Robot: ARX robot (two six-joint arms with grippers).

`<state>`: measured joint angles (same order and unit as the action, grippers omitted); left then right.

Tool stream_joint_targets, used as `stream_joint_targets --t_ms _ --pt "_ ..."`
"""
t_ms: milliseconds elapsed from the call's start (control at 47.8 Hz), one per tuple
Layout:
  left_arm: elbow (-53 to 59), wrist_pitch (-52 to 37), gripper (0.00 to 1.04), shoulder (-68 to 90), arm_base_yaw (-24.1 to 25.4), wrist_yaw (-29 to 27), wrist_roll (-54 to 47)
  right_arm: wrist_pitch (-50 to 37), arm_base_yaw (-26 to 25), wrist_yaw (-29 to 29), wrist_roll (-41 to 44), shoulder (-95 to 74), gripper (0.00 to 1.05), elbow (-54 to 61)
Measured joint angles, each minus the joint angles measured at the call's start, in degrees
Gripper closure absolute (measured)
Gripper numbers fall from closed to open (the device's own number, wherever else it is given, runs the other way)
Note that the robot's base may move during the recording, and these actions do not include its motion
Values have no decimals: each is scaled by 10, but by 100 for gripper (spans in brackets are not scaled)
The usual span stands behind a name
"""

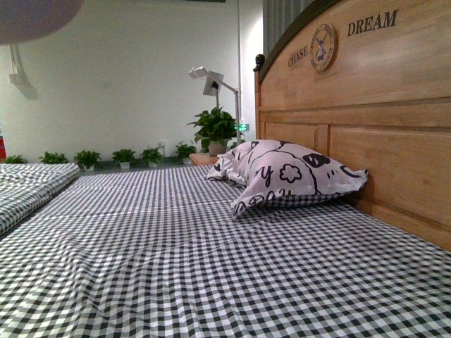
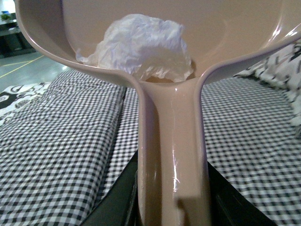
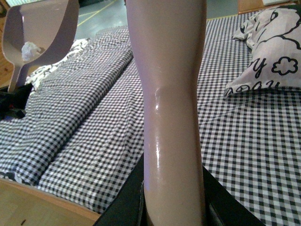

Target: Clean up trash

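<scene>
The trash (image 2: 141, 47), a crumpled white wad, lies inside the pale pinkish dustpan (image 2: 42, 37), close to where the handle joins. My left gripper (image 2: 171, 193) is shut on the dustpan's handle, its dark fingers (image 2: 115, 197) on either side. In the right wrist view the dustpan (image 3: 44, 26) is held up above the bed with the trash (image 3: 29, 51) in it. My right gripper (image 3: 171, 197) is shut on the hand brush (image 3: 169, 94); only its smooth handle shows, and the bristles are out of view. A blurred pinkish edge of the dustpan (image 1: 35, 17) shows in the front view.
A black-and-white checked sheet (image 1: 176, 260) covers the bed. A printed pillow (image 1: 289, 176) leans on the wooden headboard (image 1: 380, 134) at the right. A folded checked quilt (image 3: 80, 94) lies along the bed's side, near its wooden edge (image 3: 28, 207). Potted plants (image 1: 215, 127) stand beyond the bed.
</scene>
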<state>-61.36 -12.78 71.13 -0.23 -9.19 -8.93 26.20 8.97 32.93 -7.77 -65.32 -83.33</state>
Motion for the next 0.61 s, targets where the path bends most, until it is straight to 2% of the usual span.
stream_joint_targets --t_ms 209,440,607 --pt "18 34 79 -120 -76 -75 3 0 21 -35 -37 90 86 34" --pt "78 26 79 -230 -191 -197 -28 3 64 -128 -50 183 86 71" --pt "119 -1 79 -266 -241 -257 -49 0 85 -186 -51 203 86 79"
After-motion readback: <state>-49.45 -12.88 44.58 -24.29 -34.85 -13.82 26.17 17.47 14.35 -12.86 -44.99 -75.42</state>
